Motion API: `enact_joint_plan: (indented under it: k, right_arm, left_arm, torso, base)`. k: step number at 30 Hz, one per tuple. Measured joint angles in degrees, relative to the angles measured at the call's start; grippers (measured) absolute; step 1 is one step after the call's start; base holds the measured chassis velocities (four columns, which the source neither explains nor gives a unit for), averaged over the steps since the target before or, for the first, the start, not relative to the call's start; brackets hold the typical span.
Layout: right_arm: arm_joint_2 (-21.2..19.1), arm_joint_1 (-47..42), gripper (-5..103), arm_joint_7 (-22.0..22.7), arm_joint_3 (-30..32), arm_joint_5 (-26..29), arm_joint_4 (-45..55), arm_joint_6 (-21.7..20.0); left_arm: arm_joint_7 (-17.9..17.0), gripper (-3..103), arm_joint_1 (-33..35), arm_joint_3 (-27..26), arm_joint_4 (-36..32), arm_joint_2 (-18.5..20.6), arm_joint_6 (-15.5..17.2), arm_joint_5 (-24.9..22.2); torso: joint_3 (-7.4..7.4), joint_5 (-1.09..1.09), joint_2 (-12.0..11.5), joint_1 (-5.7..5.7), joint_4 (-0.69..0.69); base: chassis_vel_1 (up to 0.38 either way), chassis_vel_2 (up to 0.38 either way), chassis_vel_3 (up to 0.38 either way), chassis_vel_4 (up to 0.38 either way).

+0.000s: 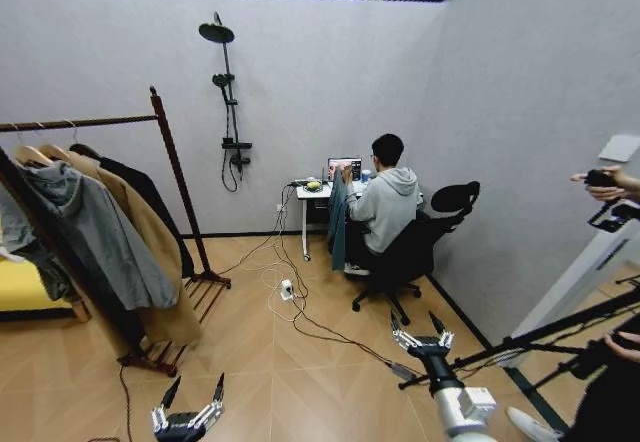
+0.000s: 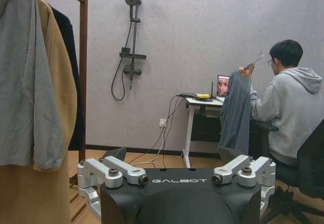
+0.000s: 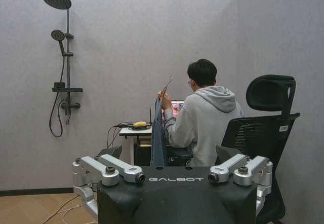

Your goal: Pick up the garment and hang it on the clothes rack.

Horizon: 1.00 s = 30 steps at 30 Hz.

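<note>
A black long-sleeved jacket hangs at the far end of the clothes rack, behind a long tan coat. In the left wrist view its dark edge shows next to the rack's post. My left gripper is low over the floor in front of the rack, open and holding nothing; it also appears close up. My right gripper hovers open over the floor on the right and faces the desk.
A grey hooded jacket hangs nearest me on the rack. A seated person at a small desk holds up a blue-grey garment on a hanger. Cables and a power strip lie on the floor. A tripod stands at right.
</note>
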Motion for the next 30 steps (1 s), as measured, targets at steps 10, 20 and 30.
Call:
enact_joint_plan:
  k: [10, 20, 30]
  right_arm:
    - [0.23, 0.35, 100, 0.00, -0.34, -0.15, -0.44, -0.01]
    - [0.39, 0.38, 100, 0.00, -0.44, -0.27, -0.58, -0.01]
    - [0.65, 0.51, 100, -0.64, -0.86, -0.72, -0.67, 0.39]
  left_arm:
    - [0.00, 100, 0.00, 0.00, 0.00, 0.00, 0.00, 0.00]
    - [0.00, 100, 0.00, 0.00, 0.00, 0.00, 0.00, 0.00]
    - [0.00, 100, 0.00, 0.00, 0.00, 0.00, 0.00, 0.00]
  torso:
    - [0.00, -0.01, 0.00, 0.00, 0.00]
    - [0.00, -0.02, 0.00, 0.00, 0.01]
    - [0.00, 0.00, 0.00, 0.00, -0.01]
  base:
    - [0.135, -0.141, -0.130, 0.141]
    - [0.142, -0.143, -0.143, 0.142]
    - [0.162, -0.147, -0.154, 0.140]
